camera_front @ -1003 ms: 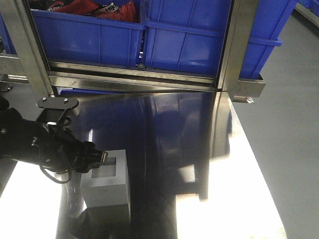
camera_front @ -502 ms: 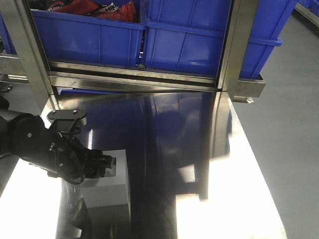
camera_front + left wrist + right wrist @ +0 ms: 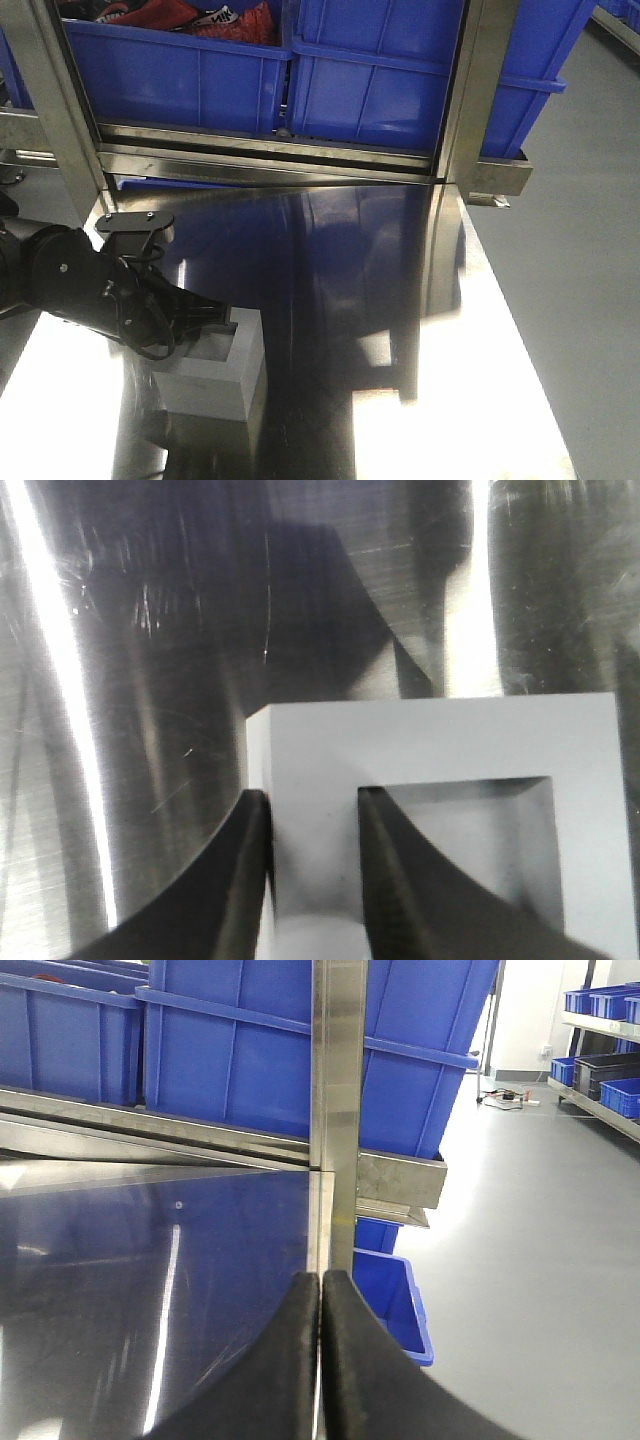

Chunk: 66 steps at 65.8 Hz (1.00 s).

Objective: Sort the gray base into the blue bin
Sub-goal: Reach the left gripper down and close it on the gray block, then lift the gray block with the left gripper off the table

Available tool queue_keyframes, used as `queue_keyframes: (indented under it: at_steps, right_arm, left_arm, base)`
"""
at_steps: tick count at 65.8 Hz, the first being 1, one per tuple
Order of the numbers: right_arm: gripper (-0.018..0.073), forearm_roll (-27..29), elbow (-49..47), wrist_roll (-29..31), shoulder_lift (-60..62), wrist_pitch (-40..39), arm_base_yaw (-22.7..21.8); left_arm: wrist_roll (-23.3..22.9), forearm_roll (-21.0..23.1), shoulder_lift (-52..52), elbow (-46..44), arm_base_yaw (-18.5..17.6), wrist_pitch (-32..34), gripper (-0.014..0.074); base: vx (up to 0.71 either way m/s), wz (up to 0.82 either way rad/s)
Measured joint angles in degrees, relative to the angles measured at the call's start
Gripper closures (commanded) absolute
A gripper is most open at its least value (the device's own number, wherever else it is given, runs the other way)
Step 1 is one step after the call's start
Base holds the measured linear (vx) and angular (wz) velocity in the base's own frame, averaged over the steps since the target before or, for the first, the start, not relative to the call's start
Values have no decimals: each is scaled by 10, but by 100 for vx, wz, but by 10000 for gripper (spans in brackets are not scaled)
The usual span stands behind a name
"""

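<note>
The gray base (image 3: 212, 378) sits on the shiny steel table (image 3: 400, 300) at the front left, recess facing up. My left gripper (image 3: 216, 326) comes in from the left and is shut on the base's back wall. In the left wrist view one finger (image 3: 245, 860) presses the outer side of the gray base (image 3: 440, 735) and the other finger (image 3: 395, 870) stands inside the recess, with my left gripper (image 3: 312, 795) astride the wall. A blue bin (image 3: 385, 90) stands on the rack behind the table. My right gripper (image 3: 321, 1280) is shut on nothing, over the table's right edge.
A second blue tub (image 3: 170, 70) holding red things stands at the rack's left. Steel rack posts (image 3: 470, 90) and a rail (image 3: 270, 160) border the table's far edge. A small blue bin (image 3: 395, 1305) sits on the floor beyond the table's right edge.
My left gripper has moved down onto the gray base and closed on its back wall. The base has turned slightly and shifted a little.
</note>
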State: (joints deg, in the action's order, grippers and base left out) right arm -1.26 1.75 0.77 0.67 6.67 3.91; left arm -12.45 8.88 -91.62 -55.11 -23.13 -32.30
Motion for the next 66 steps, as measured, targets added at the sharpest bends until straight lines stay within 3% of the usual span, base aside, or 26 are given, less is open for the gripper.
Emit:
queue_keyframes:
  at_steps: [25,52,66]
  right_arm:
    - [568,0,0,0,0,0,0]
    - [568,0,0,0,0,0,0]
    - [568,0,0,0,0,0,0]
  left_arm:
    - [1,-19,68,7,0,-13,602]
    - [1,-89,367,124,0,78,602]
    - [1,-98,551,213,0,97,602]
  base:
    - [0,0]
    - [0,0]
    - [0,0]
